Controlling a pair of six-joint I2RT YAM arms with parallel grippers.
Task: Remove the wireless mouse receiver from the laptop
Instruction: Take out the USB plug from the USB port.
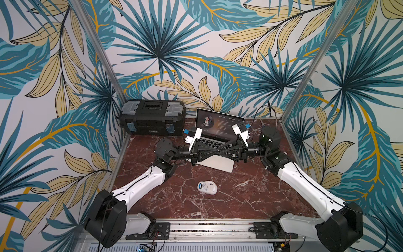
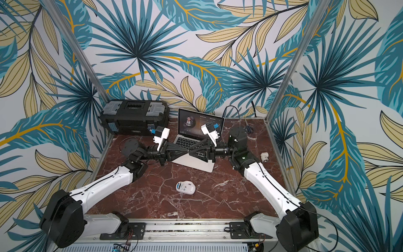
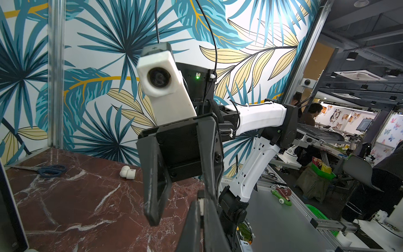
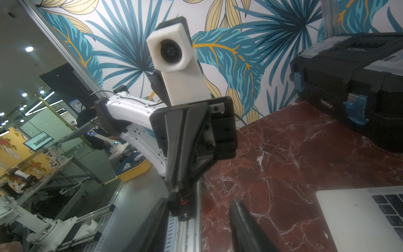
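We note the left gripper clenched on a small pale piece at its tip. The right gripper has jaws apart around that tip. The open laptop sits beneath both, toward 12 o'clock on the table.

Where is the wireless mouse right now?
In both top views the wireless mouse lies on the marble table, in front of the laptop, clear of it.
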